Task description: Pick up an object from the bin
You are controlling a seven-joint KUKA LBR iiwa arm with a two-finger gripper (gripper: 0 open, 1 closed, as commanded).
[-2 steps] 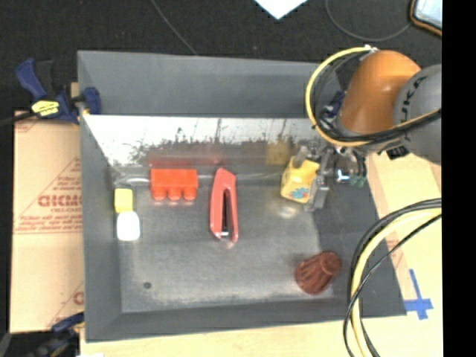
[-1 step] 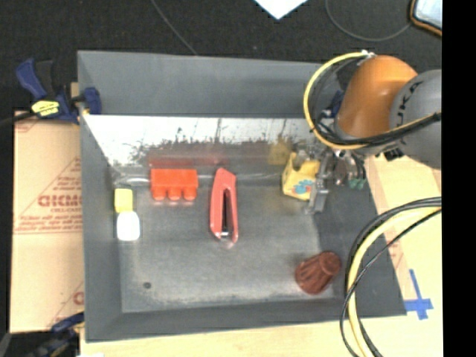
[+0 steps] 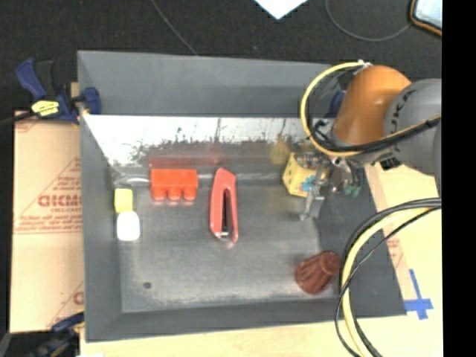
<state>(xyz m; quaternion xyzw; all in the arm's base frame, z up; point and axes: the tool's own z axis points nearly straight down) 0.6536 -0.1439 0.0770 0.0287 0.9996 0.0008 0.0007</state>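
gripper (image 3: 315, 196) hangs just beside a small yellow object (image 3: 294, 178).

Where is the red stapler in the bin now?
The red stapler lies near the middle of the bin, just right of the orange toy brick and left of the gripper.

Matt, scuffed metal bin (image 3: 223, 274); orange brick (image 3: 174, 184) & red stapler (image 3: 224, 205) approx. glossy plastic.

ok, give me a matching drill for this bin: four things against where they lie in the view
Things:
1 orange block
2 red stapler
3 brown-red lump
4 yellow thing

Places:
a lower right corner of the bin
b next to the gripper
c about the middle
d upper left, by the back wall

Pairs: 1-d, 2-c, 3-a, 4-b
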